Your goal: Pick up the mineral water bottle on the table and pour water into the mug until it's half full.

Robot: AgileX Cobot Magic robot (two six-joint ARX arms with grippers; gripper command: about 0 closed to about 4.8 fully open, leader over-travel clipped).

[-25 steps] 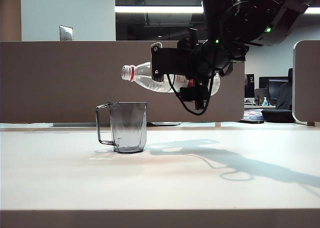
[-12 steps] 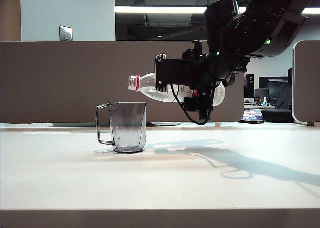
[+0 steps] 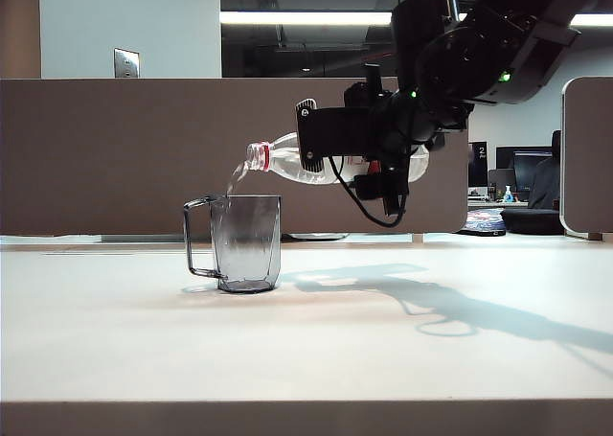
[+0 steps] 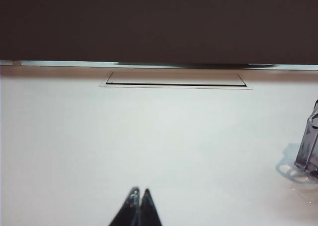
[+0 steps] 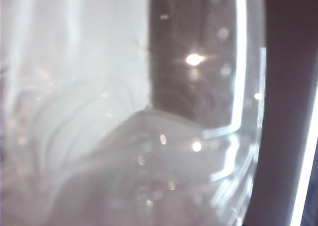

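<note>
Left pincer: we find the left gripper (image 4: 137,198) only in its own wrist view, its two dark fingertips pressed together, holding nothing, hanging over bare white tabletop (image 4: 149,136); a sliver of the mug shows at the edge of that view.

Mug: the small smoky-grey faceted transparent mug (image 3: 245,243) with a thin angular handle stands upright on the wide white table with a brown front edge (image 3: 306,359), left of centre in the exterior view. We cannot read its water level; it looks close to empty.

Stream: a thin thread of water (image 3: 236,179) falls from the bottle's mouth toward the mug's rim, just inside it as far as we can tell.

Bottle: the clear plastic mineral water bottle with a red neck ring (image 3: 287,159) lies nearly level in the air, mouth at about 9 o'clock and dipped slightly, at roughly 1 o'clock from the mug.

Right pincer: the right gripper (image 3: 369,158) is clamped across the bottle's labelled middle, jaws spread wide by its girth; its wrist view is filled by blurred clear plastic (image 5: 149,136).

Step in hand: we judge the pour has just begun.

Next move: we think it calls for holding this tilt steady, keeping the mouth over the opening, and tipping back upright once the mug reaches half.
</note>
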